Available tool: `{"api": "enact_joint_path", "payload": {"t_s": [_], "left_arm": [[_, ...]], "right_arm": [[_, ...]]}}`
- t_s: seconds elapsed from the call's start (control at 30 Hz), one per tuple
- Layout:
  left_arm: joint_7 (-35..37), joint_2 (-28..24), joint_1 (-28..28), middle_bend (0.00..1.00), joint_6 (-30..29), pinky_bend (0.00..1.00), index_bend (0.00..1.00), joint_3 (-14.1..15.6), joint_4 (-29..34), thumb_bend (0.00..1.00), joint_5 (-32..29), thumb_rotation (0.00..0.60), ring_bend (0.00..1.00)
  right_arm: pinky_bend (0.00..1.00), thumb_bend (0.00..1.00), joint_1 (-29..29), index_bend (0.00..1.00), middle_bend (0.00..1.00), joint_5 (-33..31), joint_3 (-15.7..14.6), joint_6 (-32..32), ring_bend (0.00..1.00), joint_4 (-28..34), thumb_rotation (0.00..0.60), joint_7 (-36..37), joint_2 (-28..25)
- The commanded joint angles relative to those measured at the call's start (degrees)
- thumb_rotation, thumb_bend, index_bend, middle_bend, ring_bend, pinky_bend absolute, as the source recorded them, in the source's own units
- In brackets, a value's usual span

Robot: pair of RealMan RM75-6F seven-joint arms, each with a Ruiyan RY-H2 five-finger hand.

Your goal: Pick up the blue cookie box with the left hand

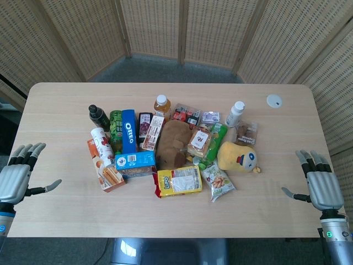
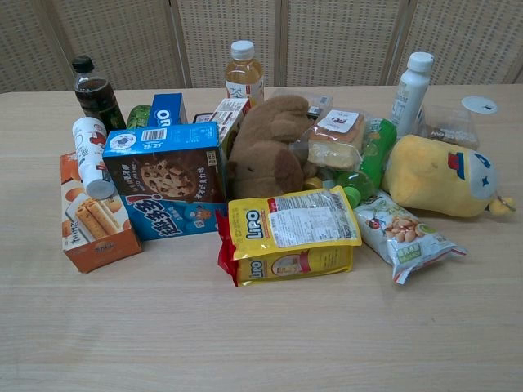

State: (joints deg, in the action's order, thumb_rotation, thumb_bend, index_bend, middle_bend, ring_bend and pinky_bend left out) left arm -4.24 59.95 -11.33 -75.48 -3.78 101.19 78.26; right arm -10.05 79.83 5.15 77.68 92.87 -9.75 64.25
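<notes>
One blue cookie box [image 2: 167, 189] is seen standing on a pale wooden table [image 1: 66, 212], touching an orange biscuit box [image 2: 91, 219] and just beside a yellow Lipo pack [image 2: 290, 233] and a brown plush [image 2: 265, 155]. Woven screens [image 1: 154, 27] are set behind the table. Both the left hand [image 1: 19, 176] and the right hand [image 1: 320, 185] are held spread and empty, well apart from the box.

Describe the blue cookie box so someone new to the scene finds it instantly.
On the wooden table, find the snack pile's front left corner. The blue cookie box sits there, between the orange biscuit box and the yellow Lipo bag. Unlike the blue Oreo box behind it, its face shows chocolate-chip cookies.
</notes>
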Motion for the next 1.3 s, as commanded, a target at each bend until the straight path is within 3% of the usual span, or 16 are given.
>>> {"api": "enact_joint_path", "payload": {"t_s": [0.03, 0.87, 1.3], "left_arm": [[0.0, 0.1, -0.1, 0.00, 0.1, 0.00, 0.00, 0.0, 0.0, 0.01, 0.1, 0.252, 0.00], [2.7, 2.2, -2.4, 0.00, 2.9, 0.00, 0.00, 0.0, -1.1, 0.01, 1.3, 0.250, 0.00], [6.9, 14.2, -11.9, 0.02, 12.8, 0.00, 0.00, -3.4, -8.9, 0.01, 0.9, 0.250, 0.00]], "right_arm": [[0.00, 0.00, -0.2, 0.00, 0.00, 0.2, 0.1, -0.1, 0.00, -0.1, 0.379, 0.1, 0.1], [0.00, 0.00, 0.1, 0.00, 0.00, 1.1, -0.3, 0.5, 0.00, 0.7, 0.375, 0.6, -0.4], [0.00, 0.00, 0.3, 0.00, 0.00, 2.1, -0.6, 1.3, 0.00, 2.3, 0.372, 0.3, -0.9]]}}
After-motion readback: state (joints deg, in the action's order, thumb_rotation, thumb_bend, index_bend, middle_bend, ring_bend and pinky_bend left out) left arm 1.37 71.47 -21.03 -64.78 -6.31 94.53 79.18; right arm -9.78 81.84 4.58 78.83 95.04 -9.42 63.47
